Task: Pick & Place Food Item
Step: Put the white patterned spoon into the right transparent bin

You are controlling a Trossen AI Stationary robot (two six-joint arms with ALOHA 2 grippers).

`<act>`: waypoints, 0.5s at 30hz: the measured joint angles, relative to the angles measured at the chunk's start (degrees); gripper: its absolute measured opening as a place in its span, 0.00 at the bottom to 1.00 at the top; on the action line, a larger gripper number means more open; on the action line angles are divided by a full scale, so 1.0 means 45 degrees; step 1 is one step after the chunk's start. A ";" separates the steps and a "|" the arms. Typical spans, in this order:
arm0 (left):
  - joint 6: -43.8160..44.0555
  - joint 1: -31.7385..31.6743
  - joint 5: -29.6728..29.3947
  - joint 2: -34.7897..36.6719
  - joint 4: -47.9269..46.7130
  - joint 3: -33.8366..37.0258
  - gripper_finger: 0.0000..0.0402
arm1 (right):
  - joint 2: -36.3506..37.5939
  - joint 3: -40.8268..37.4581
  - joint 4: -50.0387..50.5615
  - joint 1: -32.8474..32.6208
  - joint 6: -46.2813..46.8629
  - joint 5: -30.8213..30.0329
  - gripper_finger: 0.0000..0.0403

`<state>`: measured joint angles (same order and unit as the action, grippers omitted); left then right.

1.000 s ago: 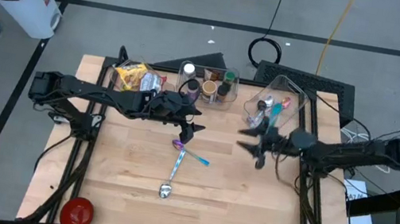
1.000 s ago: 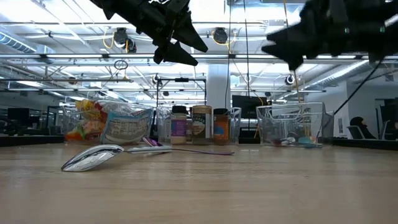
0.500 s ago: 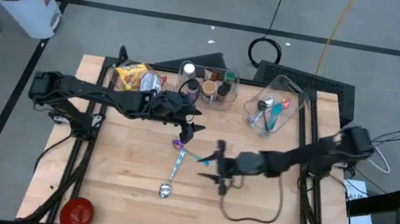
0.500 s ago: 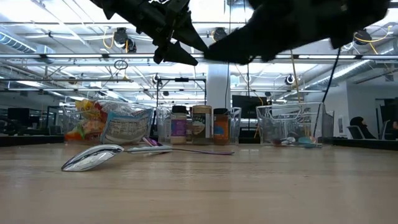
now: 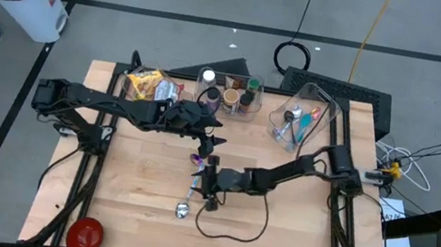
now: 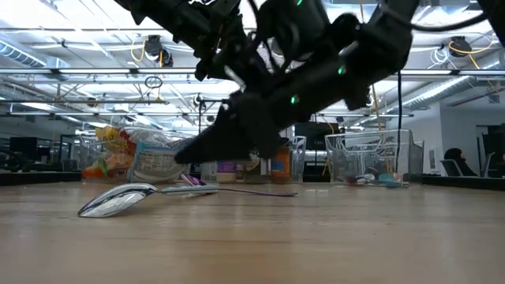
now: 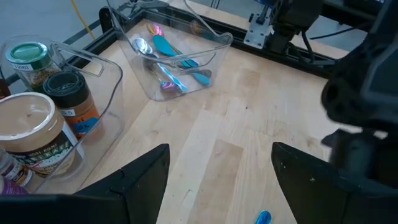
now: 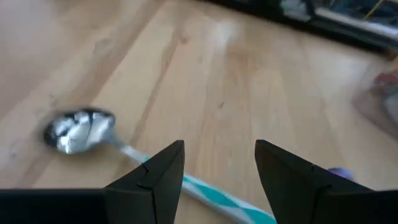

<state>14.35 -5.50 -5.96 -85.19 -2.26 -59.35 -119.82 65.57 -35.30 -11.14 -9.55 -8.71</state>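
Observation:
A spoon with a silver bowl (image 5: 182, 211) and a pale handle lies flat mid-table. It also shows in the low view (image 6: 118, 199) and the right wrist view (image 8: 78, 130), where a teal handle (image 8: 214, 196) runs on from it. A purple-ended utensil (image 5: 195, 159) lies across its far end. My right gripper (image 5: 209, 184) is open, low over the spoon's handle, its fingers (image 8: 155, 177) on either side and empty. My left gripper (image 5: 208, 144) is open and empty above the table, just beyond the utensils. Snack bags (image 5: 148, 85) rest at the far left.
A clear box of spice jars (image 5: 229, 94) stands at the far middle. A clear bin of utensils (image 5: 299, 118) stands at the far right. A red round object (image 5: 85, 232) sits at the near left corner. Bare wood lies along the near side and the right.
My right gripper has swept from beside the utensil bin at the far right toward the table's left and near edge. It has come down low over the spoon's handle at mid-table. The spoon and utensils lie as before.

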 joint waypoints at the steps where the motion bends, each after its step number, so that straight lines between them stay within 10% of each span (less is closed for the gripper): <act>1: 0.0003 0.0002 0.0005 0.0000 0.0000 0.0000 0.71 | -0.0202 0.0100 0.0036 0.0088 -0.0003 0.0313 0.48; 15: 0.0000 0.0005 0.0005 0.0000 0.0000 0.0000 0.71 | -0.1082 0.0624 0.2347 0.1140 0.0626 0.3411 0.48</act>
<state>14.35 -5.48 -5.93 -85.19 -2.26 -59.35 -124.69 68.38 -24.73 -6.00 -6.73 6.64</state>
